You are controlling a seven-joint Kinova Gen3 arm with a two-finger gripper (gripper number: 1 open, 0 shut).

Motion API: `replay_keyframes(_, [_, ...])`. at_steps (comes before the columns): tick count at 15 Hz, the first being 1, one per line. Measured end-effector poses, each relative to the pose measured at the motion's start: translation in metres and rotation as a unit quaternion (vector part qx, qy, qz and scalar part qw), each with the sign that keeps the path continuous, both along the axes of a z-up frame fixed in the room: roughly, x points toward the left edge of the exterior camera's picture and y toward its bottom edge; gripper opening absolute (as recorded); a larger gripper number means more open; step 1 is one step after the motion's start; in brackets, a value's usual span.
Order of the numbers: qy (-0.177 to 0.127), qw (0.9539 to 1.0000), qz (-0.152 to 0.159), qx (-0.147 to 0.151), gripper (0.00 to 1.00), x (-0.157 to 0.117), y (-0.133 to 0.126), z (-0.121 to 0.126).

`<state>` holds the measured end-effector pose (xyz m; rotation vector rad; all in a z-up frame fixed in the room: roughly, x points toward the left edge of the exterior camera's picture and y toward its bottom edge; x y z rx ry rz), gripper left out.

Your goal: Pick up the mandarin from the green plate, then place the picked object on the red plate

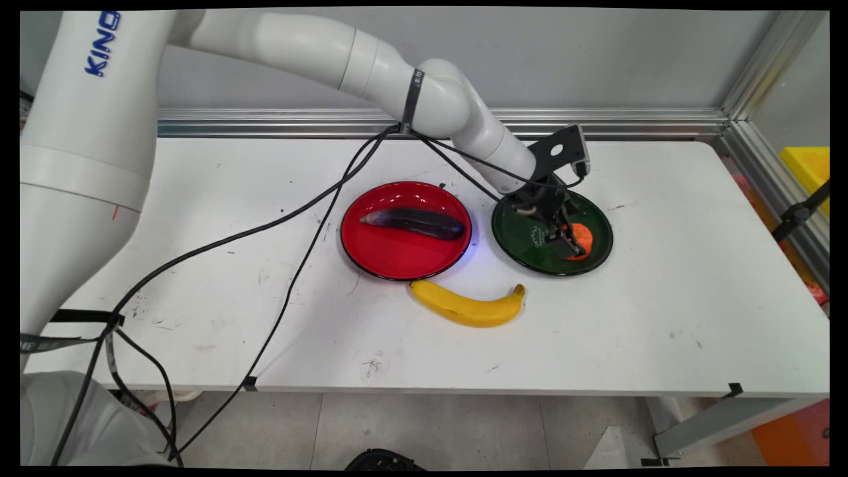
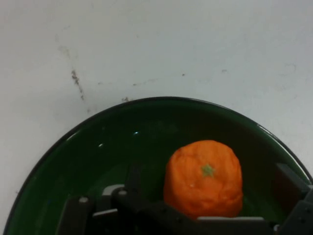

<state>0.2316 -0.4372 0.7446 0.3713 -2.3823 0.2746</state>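
Starting at the table's (image 1: 662, 318) near side, you will find a yellow banana (image 1: 467, 306) lying flat on the white surface, its stem end pointing toward the right and its body just in front of the gap between two plates. Behind it on the left sits a red plate (image 1: 397, 258) carrying a dark purple eggplant (image 1: 412, 222), laid lengthwise across the dish. Behind the banana on the right sits a dark green plate (image 1: 523, 248), close beside the red one but not touching it. On that green plate rests an orange fruit (image 2: 204, 178) (a small green stem mark faces the hand camera), placed toward the plate's right half in the main view. Your gripper (image 1: 568, 244) is lowered into the green plate with its fingers (image 2: 289, 182) spread on either side of the orange; the hand view shows one finger standing clear of the fruit with dark plate visible between, so the jaws are open and grip nothing. Farther back, black cables (image 1: 291, 218) hang from the arm across the table toward its left front edge.
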Motion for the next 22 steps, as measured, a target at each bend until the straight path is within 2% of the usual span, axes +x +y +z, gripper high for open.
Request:
replay_keyframes(4, [-0.004, 1.0000, 0.002, 0.002, 1.00, -0.001, -0.001, -0.004])
replay_keyframes(5, [-0.004, 1.0000, 0.002, 0.003, 0.00, -0.001, -0.001, -0.005])
replay_keyframes(10, [-0.006, 1.0000, 0.000, 0.006, 0.00, -0.002, 0.001, -0.007])
replay_keyframes(13, [-0.003, 1.0000, 0.001, 0.005, 0.00, -0.001, 0.001, 0.000])
replay_keyframes(18, [0.006, 1.0000, 0.002, -0.005, 0.00, 0.011, 0.008, 0.036])
replay_keyframes(22, [0.003, 1.0000, 0.000, -0.008, 0.00, 0.042, 0.024, 0.070])
